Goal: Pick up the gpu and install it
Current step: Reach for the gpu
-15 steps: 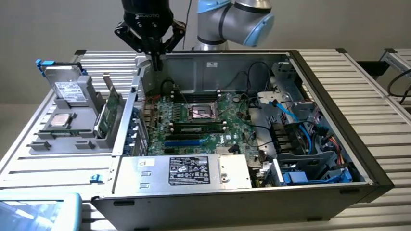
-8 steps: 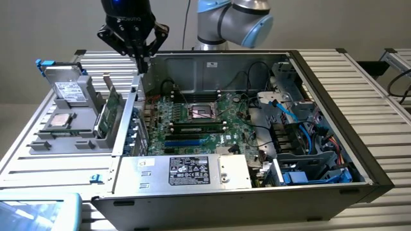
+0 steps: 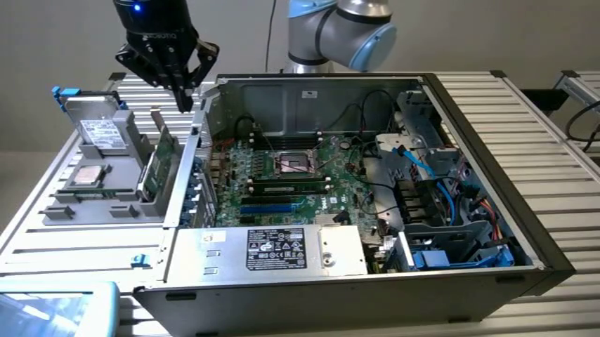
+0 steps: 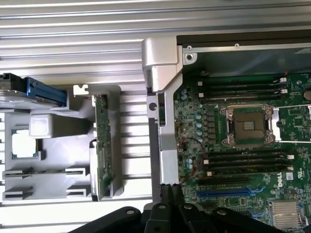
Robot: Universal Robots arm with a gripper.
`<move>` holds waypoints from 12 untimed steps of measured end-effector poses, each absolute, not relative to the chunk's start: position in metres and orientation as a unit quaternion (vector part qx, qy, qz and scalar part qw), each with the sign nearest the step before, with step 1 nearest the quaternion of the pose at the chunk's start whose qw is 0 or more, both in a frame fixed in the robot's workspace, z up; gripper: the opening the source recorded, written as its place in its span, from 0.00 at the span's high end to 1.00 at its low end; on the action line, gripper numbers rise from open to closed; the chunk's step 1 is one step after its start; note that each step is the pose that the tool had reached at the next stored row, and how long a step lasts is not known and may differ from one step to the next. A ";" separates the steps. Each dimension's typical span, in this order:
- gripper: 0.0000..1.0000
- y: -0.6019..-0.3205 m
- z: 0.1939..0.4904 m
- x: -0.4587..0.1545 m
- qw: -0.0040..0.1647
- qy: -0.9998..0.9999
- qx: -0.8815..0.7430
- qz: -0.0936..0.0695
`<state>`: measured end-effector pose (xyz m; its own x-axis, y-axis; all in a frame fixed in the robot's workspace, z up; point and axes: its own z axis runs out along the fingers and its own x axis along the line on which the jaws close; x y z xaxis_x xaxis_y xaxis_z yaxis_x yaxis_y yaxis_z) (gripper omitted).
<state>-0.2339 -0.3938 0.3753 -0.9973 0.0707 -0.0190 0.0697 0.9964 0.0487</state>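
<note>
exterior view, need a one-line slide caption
Shut pincer hangs near the gpu, which stands on edge in a grey rack beside the open computer case.

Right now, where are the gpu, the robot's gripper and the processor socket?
gpu (image 3: 166,160): exterior view, green face of the upright card.
gripper (image 3: 185,105): exterior view, tip of its closed fingers.
processor socket (image 3: 292,163): exterior view, socket's centre.

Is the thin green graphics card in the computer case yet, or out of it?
Out. The thin green gpu card stands on edge in the grey plastic holder, outside the open black metal computer case.
</note>
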 end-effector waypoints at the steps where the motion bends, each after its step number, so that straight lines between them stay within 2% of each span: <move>1: 0.88 -0.393 0.374 -0.238 0.010 0.999 0.035 0.024; 12: 0.88 -0.389 0.363 -0.288 0.010 0.999 0.035 0.024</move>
